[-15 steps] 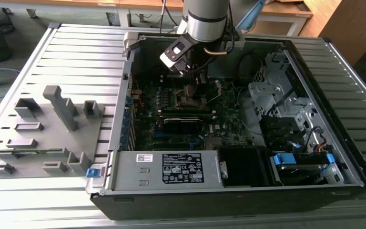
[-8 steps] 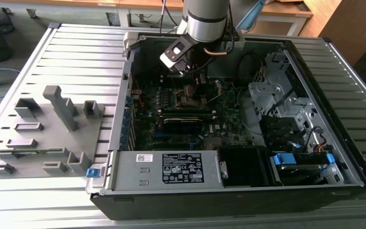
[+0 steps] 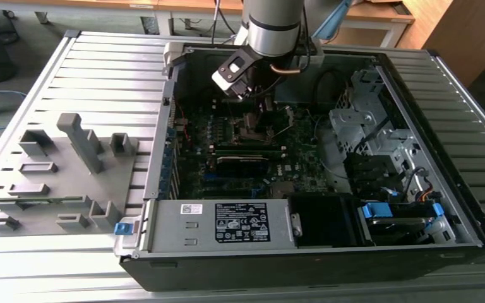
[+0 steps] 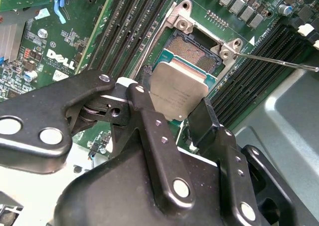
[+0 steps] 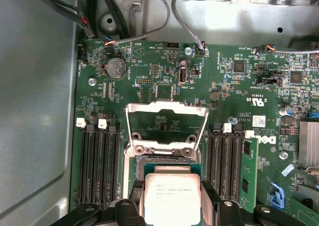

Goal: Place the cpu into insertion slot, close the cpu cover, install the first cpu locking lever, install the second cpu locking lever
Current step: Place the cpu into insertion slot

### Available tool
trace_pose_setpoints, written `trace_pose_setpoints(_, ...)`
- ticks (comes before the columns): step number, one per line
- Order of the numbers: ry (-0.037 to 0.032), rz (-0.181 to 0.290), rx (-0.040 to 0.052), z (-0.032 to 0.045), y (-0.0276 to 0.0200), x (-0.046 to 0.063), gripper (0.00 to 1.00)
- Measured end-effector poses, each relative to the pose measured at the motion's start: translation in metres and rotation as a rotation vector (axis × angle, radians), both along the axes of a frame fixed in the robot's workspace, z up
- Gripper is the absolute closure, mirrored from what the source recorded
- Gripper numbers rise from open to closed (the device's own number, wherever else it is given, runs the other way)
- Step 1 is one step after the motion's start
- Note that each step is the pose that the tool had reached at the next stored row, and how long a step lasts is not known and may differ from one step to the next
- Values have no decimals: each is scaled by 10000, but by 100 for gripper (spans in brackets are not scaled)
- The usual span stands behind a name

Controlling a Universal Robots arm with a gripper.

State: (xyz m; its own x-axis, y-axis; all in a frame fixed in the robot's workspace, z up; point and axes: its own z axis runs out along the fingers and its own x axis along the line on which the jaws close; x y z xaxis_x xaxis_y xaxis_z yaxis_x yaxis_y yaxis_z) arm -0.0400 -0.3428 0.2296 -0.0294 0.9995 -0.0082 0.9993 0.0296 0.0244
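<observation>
Since print is everywhere, labels first. In the exterior view the power supply [image 3: 175, 227] at lower centre carries a black-and-white label [image 3: 242, 222], its text too small to read. The gripper [image 3: 255, 106] hangs at upper centre inside the open computer case [image 3: 310, 271], above the motherboard [image 3: 297, 158].

Second wrist view: white lettering on the green board. The gripper [image 4: 172, 105] is clenched on the cpu [image 4: 174, 89], a finger [image 4: 142, 104] on each of two opposite edges, with faint print on its silver top. The cpu overlaps the insertion slot [image 4: 194, 54], whose pin field is partly exposed; can't tell if they touch.

First wrist view adds the cpu cover [image 5: 167, 106], standing raised open beyond the slot [image 5: 169, 162], a coin cell [image 5: 117, 68] and white board stickers.
</observation>
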Motion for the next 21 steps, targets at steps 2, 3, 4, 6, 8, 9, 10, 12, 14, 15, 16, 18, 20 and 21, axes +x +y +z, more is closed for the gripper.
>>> trace_pose_setpoints(2, 3, 0, -5, -11, -1, 0, 46)
trace_pose_setpoints(3, 2, 0, -5, -19, 0, 0, 46)
trace_pose_setpoints(4, 2, 0, -7, -28, 0, 0, 46)
trace_pose_setpoints(6, 3, 0, -9, -45, 0, 0, 46)
trace_pose_setpoints(8, 3, -24, -9, -53, -1, -1, 46)
trace_pose_setpoints(9, 3, -73, -10, -56, -1, -1, 46)
trace_pose_setpoints(10, 4, -124, -11, -58, -1, 0, 46)
trace_pose_setpoints(12, 4, -161, -10, -62, -1, -1, 46)
trace_pose_setpoints(14, 4, -161, -11, -63, -1, -1, 46)
trace_pose_setpoints(15, 3, -162, -8, -66, 0, -1, 46)
trace_pose_setpoints(16, 0, -162, -4, -73, 0, 0, 46)
trace_pose_setpoints(18, 3, -163, -5, -93, -1, -2, 46)
trace_pose_setpoints(20, 2, -162, -3, -114, 0, -4, 46)
trace_pose_setpoints(21, 3, -162, -4, -124, 0, -5, 46)
